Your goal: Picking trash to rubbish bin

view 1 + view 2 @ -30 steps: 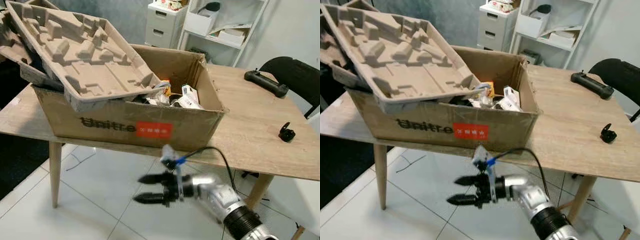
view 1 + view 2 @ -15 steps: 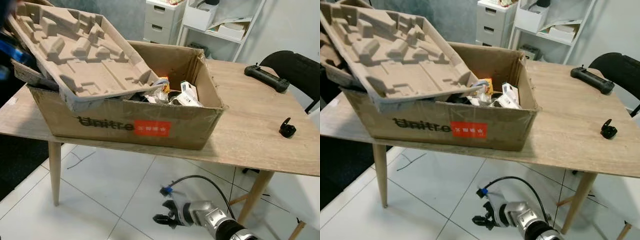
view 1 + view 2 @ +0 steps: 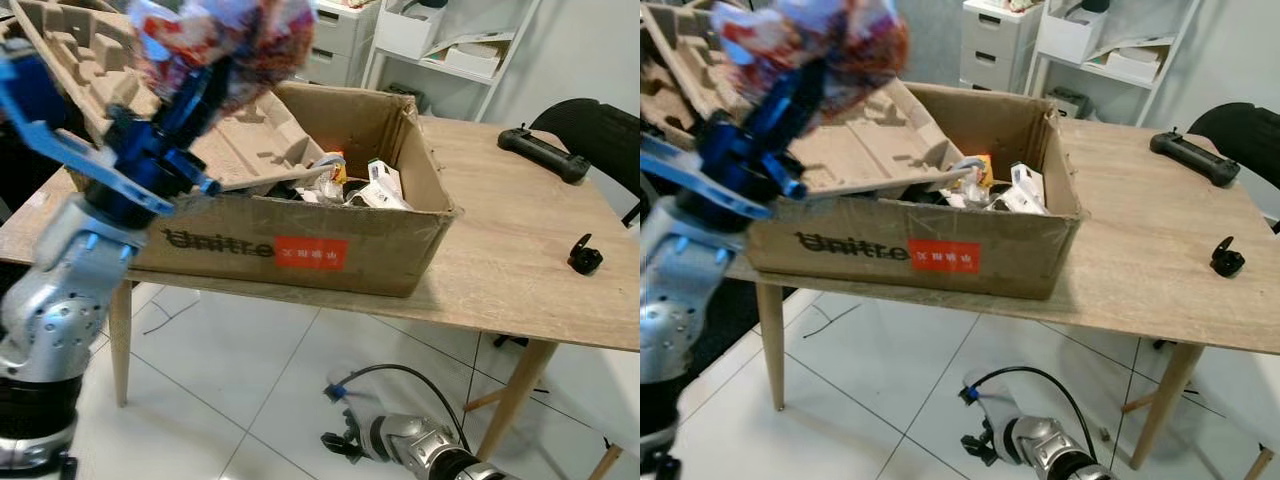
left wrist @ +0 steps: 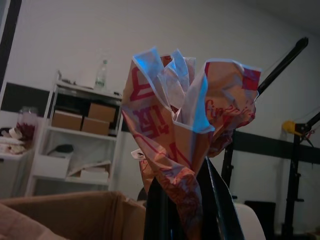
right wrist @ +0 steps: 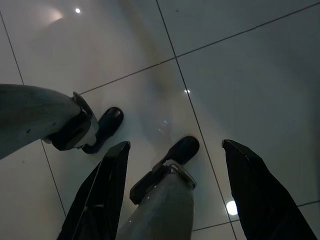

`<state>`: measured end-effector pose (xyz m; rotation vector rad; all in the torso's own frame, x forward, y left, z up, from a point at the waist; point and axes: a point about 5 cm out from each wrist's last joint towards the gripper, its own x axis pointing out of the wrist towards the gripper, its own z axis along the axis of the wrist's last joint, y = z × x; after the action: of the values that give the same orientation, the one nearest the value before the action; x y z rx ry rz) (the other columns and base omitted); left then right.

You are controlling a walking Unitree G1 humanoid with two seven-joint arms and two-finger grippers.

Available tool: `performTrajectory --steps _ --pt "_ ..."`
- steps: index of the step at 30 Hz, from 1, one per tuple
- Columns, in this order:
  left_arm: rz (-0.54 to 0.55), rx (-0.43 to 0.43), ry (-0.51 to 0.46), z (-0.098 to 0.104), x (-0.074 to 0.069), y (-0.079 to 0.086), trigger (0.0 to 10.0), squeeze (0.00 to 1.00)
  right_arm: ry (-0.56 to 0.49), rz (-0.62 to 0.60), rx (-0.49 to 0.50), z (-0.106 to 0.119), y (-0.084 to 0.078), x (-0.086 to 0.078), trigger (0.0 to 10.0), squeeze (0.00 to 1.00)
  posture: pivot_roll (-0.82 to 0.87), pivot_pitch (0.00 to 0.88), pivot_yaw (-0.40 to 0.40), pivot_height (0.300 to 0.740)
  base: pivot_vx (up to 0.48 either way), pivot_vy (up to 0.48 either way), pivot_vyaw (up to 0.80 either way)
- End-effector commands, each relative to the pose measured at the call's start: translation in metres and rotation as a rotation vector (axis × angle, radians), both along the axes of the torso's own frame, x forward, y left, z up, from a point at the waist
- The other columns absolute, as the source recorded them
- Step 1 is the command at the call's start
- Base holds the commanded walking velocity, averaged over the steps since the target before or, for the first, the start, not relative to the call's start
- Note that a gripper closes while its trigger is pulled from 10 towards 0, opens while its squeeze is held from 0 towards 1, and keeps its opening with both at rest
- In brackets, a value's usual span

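We raise our left gripper (image 3: 215, 75) at ten o'clock in the head view, its two black fingers (image 4: 220, 210) clamped on a crumpled wrapper (image 3: 225, 35) printed in red, blue and white, held up in front of the cardboard box (image 3: 330, 245) on the wooden table (image 3: 520, 260). The box, which we take for the rubbish bin, sits at the centre with a moulded pulp tray (image 3: 250, 140) leaning over its eleven o'clock corner and mixed scraps (image 3: 365, 190) inside. We judge the wrapper light, soft and springy: it fans out above the pinch, so a hold low on the bunched neck, where we have it, looks safest, and it may cling or drift on release. Our right gripper (image 5: 172, 200) hangs idle at six o'clock, fingers spread wide over the tiled floor (image 5: 250, 60) with nothing between them. A black handle (image 3: 535, 155) and a small black clip (image 3: 585, 260) lie on the table at two and three o'clock
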<state>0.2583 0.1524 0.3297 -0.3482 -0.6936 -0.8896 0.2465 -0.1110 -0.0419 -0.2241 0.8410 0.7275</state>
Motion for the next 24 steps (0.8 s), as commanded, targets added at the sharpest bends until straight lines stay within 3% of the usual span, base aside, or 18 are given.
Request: performTrajectory --steps 1,4,5,6,9,24 --pt "-0.009 0.004 -0.009 0.001 -0.001 -0.003 10.0 0.0 0.008 -0.011 -0.008 -0.003 -0.003 -0.003 10.0 0.0 0.14 0.094 -0.051 0.74 0.0 0.0 0.0" --pt "-0.009 0.004 -0.009 0.001 -0.001 -0.003 10.0 0.0 0.008 -0.011 -0.008 -0.003 -0.003 -0.003 10.0 0.0 0.14 0.094 -0.051 0.74 0.0 0.0 0.0" --pt "0.004 0.009 0.036 -0.004 0.008 -0.019 10.0 0.0 -0.001 -0.024 -0.019 -0.003 -0.004 -0.002 10.0 0.0 0.13 0.096 -0.051 0.74 0.0 0.0 0.0" --pt "0.004 0.009 0.036 -0.004 0.008 -0.019 10.0 0.0 -0.001 -0.024 -0.019 -0.003 -0.004 -0.002 10.0 0.0 0.13 0.096 -0.051 0.74 0.0 0.0 0.0" --pt "0.045 0.037 0.092 -0.009 0.019 -0.041 10.0 0.0 -0.008 -0.035 -0.031 -0.003 -0.005 -0.001 10.0 0.0 0.13 0.098 -0.049 0.74 0.0 0.0 0.0" --pt "0.309 0.126 0.192 -0.017 0.044 -0.067 10.0 0.0 -0.037 -0.042 -0.039 -0.001 -0.004 0.003 10.0 0.0 0.13 0.099 -0.046 0.74 0.0 0.0 0.0"
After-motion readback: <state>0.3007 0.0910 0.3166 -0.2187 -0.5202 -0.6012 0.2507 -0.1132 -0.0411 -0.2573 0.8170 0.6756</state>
